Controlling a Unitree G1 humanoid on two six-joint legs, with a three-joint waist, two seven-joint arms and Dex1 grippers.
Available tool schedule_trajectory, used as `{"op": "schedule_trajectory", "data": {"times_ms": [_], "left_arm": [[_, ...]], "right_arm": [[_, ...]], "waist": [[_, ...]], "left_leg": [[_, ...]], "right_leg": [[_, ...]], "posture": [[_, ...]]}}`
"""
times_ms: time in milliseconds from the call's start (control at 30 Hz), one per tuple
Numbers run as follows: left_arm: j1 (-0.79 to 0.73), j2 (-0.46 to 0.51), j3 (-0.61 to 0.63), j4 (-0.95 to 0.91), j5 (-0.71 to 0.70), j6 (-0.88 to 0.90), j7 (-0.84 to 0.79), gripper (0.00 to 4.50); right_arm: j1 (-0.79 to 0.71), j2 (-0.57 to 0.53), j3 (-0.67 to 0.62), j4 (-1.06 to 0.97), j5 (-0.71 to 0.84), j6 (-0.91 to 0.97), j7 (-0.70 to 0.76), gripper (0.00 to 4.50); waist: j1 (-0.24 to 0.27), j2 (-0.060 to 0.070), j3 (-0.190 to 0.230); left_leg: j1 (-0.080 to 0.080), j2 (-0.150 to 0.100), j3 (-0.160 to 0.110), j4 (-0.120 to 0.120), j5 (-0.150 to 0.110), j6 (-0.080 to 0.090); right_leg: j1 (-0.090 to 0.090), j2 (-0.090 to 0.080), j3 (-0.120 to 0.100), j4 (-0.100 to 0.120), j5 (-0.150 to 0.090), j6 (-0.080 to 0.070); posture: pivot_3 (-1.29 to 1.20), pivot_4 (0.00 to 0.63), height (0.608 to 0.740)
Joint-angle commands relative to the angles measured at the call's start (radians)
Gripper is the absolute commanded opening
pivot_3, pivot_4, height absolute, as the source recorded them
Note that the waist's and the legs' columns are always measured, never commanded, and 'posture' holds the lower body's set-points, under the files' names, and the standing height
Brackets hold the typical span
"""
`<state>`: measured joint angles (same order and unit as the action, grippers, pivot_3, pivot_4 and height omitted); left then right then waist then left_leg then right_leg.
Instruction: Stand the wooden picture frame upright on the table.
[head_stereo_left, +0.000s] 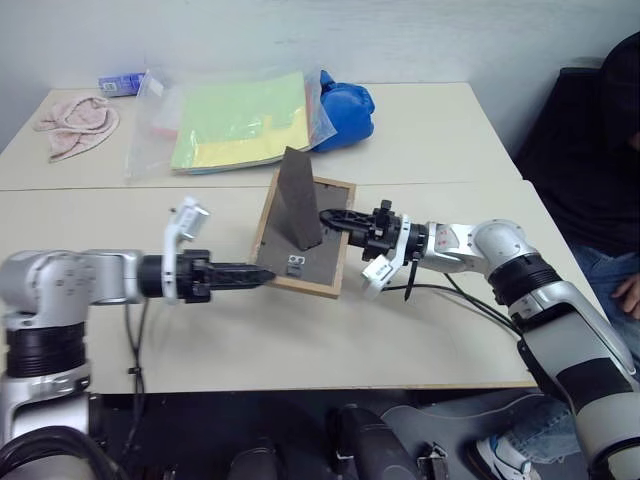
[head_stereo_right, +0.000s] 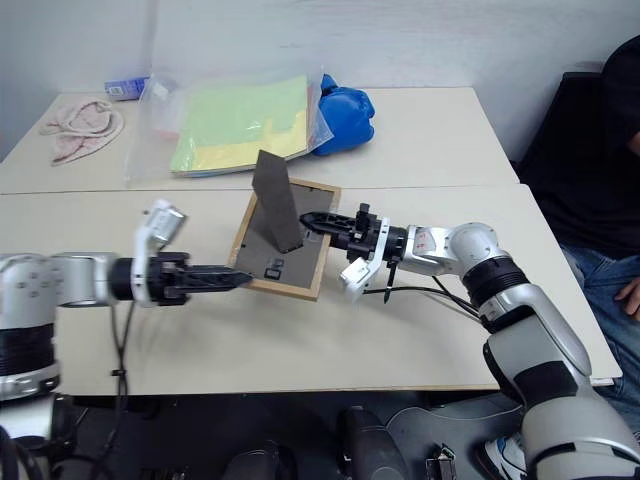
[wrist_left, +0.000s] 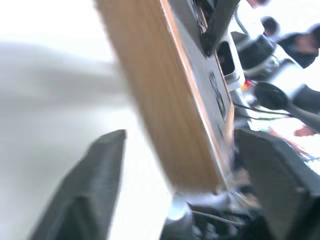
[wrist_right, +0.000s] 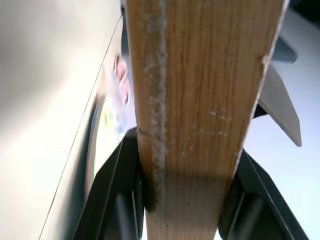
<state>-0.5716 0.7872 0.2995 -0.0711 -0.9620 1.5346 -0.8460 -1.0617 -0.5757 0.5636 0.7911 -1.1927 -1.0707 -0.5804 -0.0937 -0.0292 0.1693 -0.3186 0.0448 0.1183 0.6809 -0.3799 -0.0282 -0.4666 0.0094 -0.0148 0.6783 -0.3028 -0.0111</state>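
Nearest the camera: right gripper (wrist_right: 182, 200), its 2 black fingers (wrist_right: 107, 200) closed onto the wood edge of the wooden picture frame (head_stereo_left: 300, 250), 1 finger on each face, so the right side has hold of it. Left gripper (head_stereo_left: 262, 273) sits at the frame's near-left corner; in the left wrist view its 2 fingers (wrist_left: 82, 190) stand wide apart with the wood border between them and clear of it, so they are open and gripping nothing. Frame position: near the middle of the worktop (head_stereo_left: 420, 330), just in front of the seam between the 2 tops, back side up, tilted with its near edge raised. Grey easel stand (head_stereo_left: 297, 200) is folded out and sticks up from the backing. Further back: plastic bag of green and yellow papers (head_stereo_left: 235, 120), blue object (head_stereo_left: 345, 105), pink cloth (head_stereo_left: 75, 125), all well apart from the frame. A seated person (head_stereo_left: 600, 150) is at the right edge. Step in hand, as judged: hand-over to the right gripper with stand deployed. Next move calls for rotating the frame so its bottom edge and the stand foot both meet the worktop, then a slow release. Risk: stand folding, frame tipping.
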Motion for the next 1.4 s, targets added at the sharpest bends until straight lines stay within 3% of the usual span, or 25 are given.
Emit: {"op": "schedule_trajectory", "data": {"times_ms": [33, 100, 167, 200, 233, 300, 333, 400, 500, 600, 900, 1033, 1200, 1300, 1400], "left_arm": [[0.081, 0.127, 0.195, -0.087, -0.05, -0.022, -0.036, 4.5], [0.167, 0.177, 0.278, -0.169, -0.05, -0.088, -0.07, 4.5], [0.263, 0.189, 0.362, -0.289, -0.047, -0.181, -0.105, 4.5], [0.293, 0.18, 0.394, -0.333, -0.052, -0.217, -0.106, 4.5], [0.326, 0.164, 0.414, -0.378, -0.047, -0.254, -0.098, 4.5], [0.369, 0.137, 0.425, -0.428, -0.04, -0.307, -0.073, 4.5], [0.384, 0.122, 0.419, -0.445, -0.033, -0.332, -0.056, 4.5], [0.402, 0.098, 0.391, -0.46, -0.005, -0.385, -0.025, 4.5], [0.41, 0.079, 0.355, -0.452, 0.021, -0.445, 0.015, 4.5], [0.416, 0.072, 0.321, -0.443, 0.043, -0.497, 0.036, 4.5], [0.41, 0.061, 0.225, -0.424, 0.063, -0.595, 0.061, 4.5], [0.407, 0.062, 0.187, -0.401, 0.073, -0.625, 0.055, 4.5], [0.412, 0.077, 0.142, -0.376, 0.101, -0.66, 0.036, 4.5], [0.394, 0.098, 0.135, -0.339, 0.12, -0.691, 0.003, 4.5], [0.361, 0.108, 0.142, -0.309, 0.109, -0.703, -0.004, 4.5]], "right_arm": [[-0.062, -0.001, -0.005, 0.007, 0.059, -0.041, -0.022, 1.26], [-0.072, 0.003, -0.003, 0.062, 0.134, -0.11, 0.041, 1.26], [-0.075, 0.061, -0.021, 0.24, 0.401, -0.233, 0.28, 1.26], [-0.041, 0.095, -0.026, 0.268, 0.634, -0.214, 0.503, 1.26], [0.054, 0.131, -0.072, 0.108, 1.014, 0.065, 0.868, 1.26], [0.186, 0.153, -0.145, -0.202, 1.554, 0.585, 1.352, 1.26], [0.225, 0.146, -0.178, -0.331, 1.73, 0.819, 1.478, 1.26], [0.259, 0.132, -0.237, -0.458, 1.922, 1.147, 1.559, 1.26], [0.283, 0.126, -0.285, -0.493, 1.986, 1.397, 1.59, 1.26], [0.302, 0.149, -0.314, -0.471, 1.969, 1.512, 1.59, 1.26], [0.366, 0.211, -0.29, -0.357, 1.714, 1.428, 1.627, 1.26], [0.369, 0.184, -0.333, -0.397, 1.69, 1.462, 1.642, 2.59], [0.382, 0.003, -0.422, -0.543, 1.705, 1.567, 1.7, 4.31], [0.394, -0.225, -0.546, -0.659, 1.838, 1.706, 1.894, 4.48], [0.41, -0.333, -0.625, -0.729, 1.944, 1.815, 1.978, 4.48]], "waist": [[-0.012, -0.001, 0.001], [-0.012, -0.002, 0.001], [-0.014, -0.002, 0.001], [-0.015, -0.003, 0.001], [-0.014, -0.005, 0.001], [-0.002, -0.006, 0.0], [0.007, -0.003, 0.002], [0.019, -0.001, 0.003], [0.036, -0.001, 0.003], [0.039, -0.001, 0.003], [0.034, -0.001, 0.003], [0.038, -0.001, 0.003], [0.041, 0.0, 0.003], [0.052, 0.001, 0.004], [0.065, 0.003, 0.006]], "left_leg": [[0.0, 0.0, 0.0, 0.0, 0.0, 0.0], [0.0, 0.0, 0.0, -0.001, 0.0, 0.0], [0.0, 0.0, -0.001, -0.001, 0.0, 0.0], [0.001, 0.0, -0.001, -0.002, 0.0, 0.0], [0.002, 0.0, -0.001, -0.001, 0.0, 0.0], [0.004, 0.001, -0.004, 0.001, 0.0, 0.001], [0.002, 0.001, -0.005, 0.001, 0.0, 0.001], [0.0, 0.001, -0.007, 0.003, -0.001, 0.004], [-0.002, 0.001, -0.008, 0.002, -0.002, 0.005], [-0.002, 0.001, -0.009, 0.0, -0.003, 0.005], [-0.002, 0.0, -0.008, -0.001, -0.002, 0.005], [-0.002, 0.0, -0.008, -0.001, -0.002, 0.004], [-0.004, 0.0, -0.009, -0.001, -0.003, 0.006], [-0.005, 0.0, -0.009, -0.001, -0.003, 0.006], [-0.005, 0.0, -0.01, -0.003, -0.004, 0.007]], "right_leg": [[0.0, 0.0, 0.0, 0.0, 0.0, 0.0], [-0.001, 0.0, 0.001, 0.0, 0.0, 0.0], [-0.001, 0.0, 0.001, -0.001, 0.0, -0.001], [0.001, 0.0, 0.0, -0.001, 0.0, 0.0], [0.003, 0.0, 0.0, -0.002, 0.0, 0.0], [0.007, 0.0, -0.002, -0.002, 0.0, 0.0], [0.006, 0.0, -0.002, -0.001, 0.001, 0.001], [0.006, -0.002, -0.003, -0.001, 0.001, 0.002], [0.005, -0.002, -0.005, -0.004, 0.001, 0.002], [0.005, -0.002, -0.006, -0.006, 0.001, 0.002], [0.005, -0.002, -0.006, -0.007, 0.001, 0.002], [0.004, -0.002, -0.006, -0.007, 0.001, 0.002], [0.003, -0.003, -0.006, -0.009, 0.001, 0.002], [0.004, -0.003, -0.007, -0.012, 0.001, 0.002], [0.004, -0.002, -0.008, -0.014, 0.001, 0.002]], "posture": [[0.0, 0.15, 0.74], [0.0, 0.15, 0.74], [0.0, 0.15, 0.74], [0.0, 0.15, 0.74], [0.0, 0.15, 0.74], [0.0, 0.15, 0.74], [0.0, 0.15, 0.74], [0.0, 0.15, 0.74], [0.0, 0.15, 0.74], [0.0, 0.15, 0.74], [0.0, 0.15, 0.74], [0.0, 0.15, 0.74], [0.0, 0.15, 0.74], [0.0, 0.15, 0.74], [0.0, 0.15, 0.74]]}}
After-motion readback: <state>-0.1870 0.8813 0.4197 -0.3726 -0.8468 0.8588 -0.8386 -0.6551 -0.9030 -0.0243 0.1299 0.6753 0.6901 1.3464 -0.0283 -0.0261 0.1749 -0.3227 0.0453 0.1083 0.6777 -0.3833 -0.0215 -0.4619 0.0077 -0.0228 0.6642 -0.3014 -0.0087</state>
